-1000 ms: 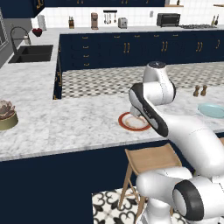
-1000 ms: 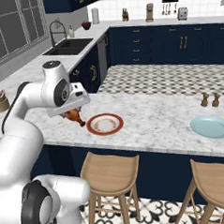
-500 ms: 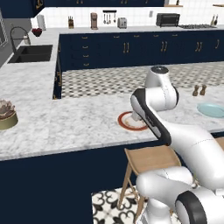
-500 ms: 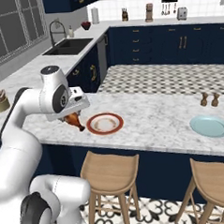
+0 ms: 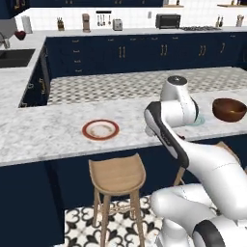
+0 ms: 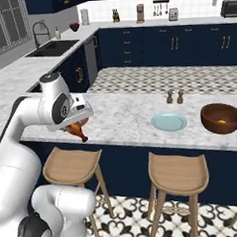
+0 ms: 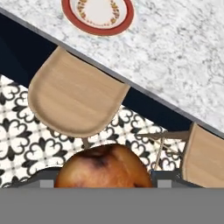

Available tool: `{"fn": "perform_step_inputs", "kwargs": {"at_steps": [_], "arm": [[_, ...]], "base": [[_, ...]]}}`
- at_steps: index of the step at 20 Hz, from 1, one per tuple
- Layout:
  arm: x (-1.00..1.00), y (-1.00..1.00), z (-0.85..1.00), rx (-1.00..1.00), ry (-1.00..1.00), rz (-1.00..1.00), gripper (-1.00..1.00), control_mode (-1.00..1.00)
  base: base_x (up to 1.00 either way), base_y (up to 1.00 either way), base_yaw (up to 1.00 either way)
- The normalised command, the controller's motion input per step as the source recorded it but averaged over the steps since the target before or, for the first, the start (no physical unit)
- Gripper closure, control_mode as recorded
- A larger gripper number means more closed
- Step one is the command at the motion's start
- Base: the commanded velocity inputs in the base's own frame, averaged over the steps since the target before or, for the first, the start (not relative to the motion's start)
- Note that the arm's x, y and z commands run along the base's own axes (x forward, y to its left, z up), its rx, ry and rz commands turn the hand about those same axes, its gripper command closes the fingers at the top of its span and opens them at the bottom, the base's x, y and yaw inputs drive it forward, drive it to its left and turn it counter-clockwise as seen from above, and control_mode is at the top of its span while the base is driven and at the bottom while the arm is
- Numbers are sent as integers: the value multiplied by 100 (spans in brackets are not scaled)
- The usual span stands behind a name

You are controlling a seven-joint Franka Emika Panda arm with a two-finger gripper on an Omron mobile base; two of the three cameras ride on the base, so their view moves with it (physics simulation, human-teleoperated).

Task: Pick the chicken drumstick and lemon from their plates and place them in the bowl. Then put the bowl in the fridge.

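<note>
My gripper [image 6: 76,127] is shut on the golden-brown chicken drumstick [image 6: 78,131], held in the air just off the counter's front edge, above a stool. In the hand view the drumstick [image 7: 105,169] bulges between the jaws. The red-rimmed plate [image 5: 100,130] lies bare on the counter, also seen as a plate [image 7: 97,31] in the hand view. The pale blue plate [image 6: 169,121] lies bare to the right. Beside it stands the dark brown bowl [image 6: 222,128], with the yellow lemon [image 6: 221,121] inside. The bowl [image 5: 229,114] sits at the counter's right. The fridge is out of view.
Salt and pepper shakers [image 6: 174,97] stand behind the blue plate. Wooden stools [image 6: 71,165] [image 6: 175,168] line the counter's front below the gripper. A sink [image 6: 53,48] is at the far left, and navy cabinets run along the back wall.
The whole scene has shifted left: the base has driven right along the counter, bringing the bowl into view. The drumstick stays in the gripper, now off the counter's edge.
</note>
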Motion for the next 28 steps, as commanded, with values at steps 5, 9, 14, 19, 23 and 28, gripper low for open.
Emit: {"fn": "perform_step_inputs", "kwargs": {"at_steps": [5,9,14,19,23,28], "arm": [[0,0,0,0,0,0,100,100],[0,0,0,0,0,0,100,100],[0,0,0,0,0,0,100,100],[0,0,0,0,0,0,100,100],[0,0,0,0,0,0,100,100],[0,0,0,0,0,0,100,100]], "base": [[12,-100,0],[24,-100,0],[30,-100,0],[53,-100,0],[69,-100,0],[65,1,-4]]}}
